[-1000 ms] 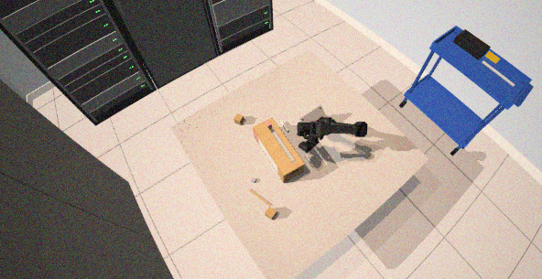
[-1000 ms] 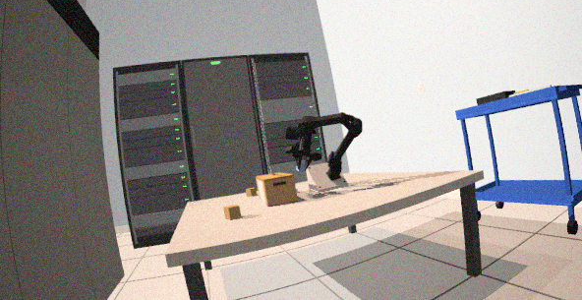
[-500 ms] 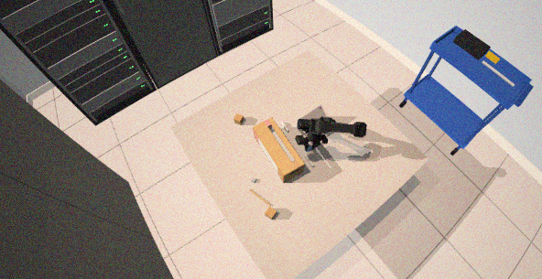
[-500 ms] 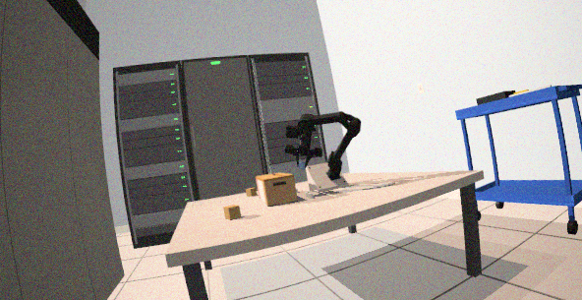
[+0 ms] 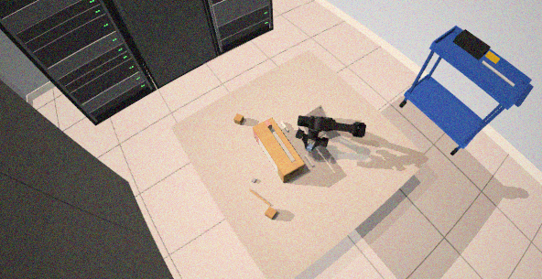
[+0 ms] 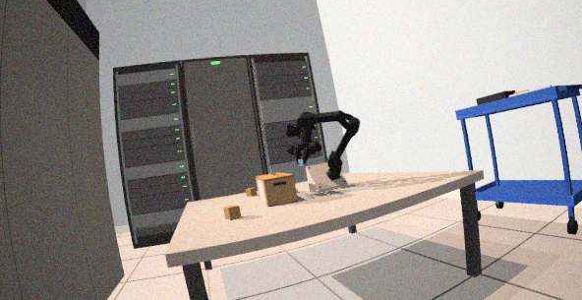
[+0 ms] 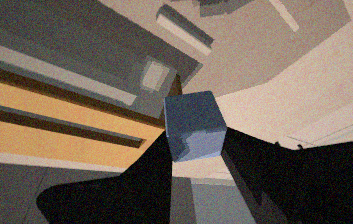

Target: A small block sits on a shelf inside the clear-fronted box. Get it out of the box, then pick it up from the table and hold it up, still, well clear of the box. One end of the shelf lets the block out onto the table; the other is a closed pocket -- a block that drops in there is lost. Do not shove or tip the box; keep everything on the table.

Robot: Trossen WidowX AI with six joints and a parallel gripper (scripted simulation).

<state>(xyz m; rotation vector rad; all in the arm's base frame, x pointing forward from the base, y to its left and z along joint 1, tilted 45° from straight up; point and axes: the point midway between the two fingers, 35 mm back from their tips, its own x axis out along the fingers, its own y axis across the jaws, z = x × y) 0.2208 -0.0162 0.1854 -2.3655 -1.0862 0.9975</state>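
One small pale-blue rigid cube (image 7: 194,125) clamped in black pincer (image 7: 197,150), above orange box (image 6: 276,188); seemingly light, flat-faced, best gripped mid-sides.

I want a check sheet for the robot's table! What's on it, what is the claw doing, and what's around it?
Surface: tan table, four legs, on a tiled floor.
Job's things: blue block out of the orange box, held in the air above the table beside the box; box upright on the table.
Clutter: two small tan cubes, a thin stick and a tiny grey bit on the table.
Gripper: gripper shut on the block, above box height.
Cables: nothing seen.
Surroundings: dark server racks behind the table, blue cart to one side, dark cabinet on the other side.
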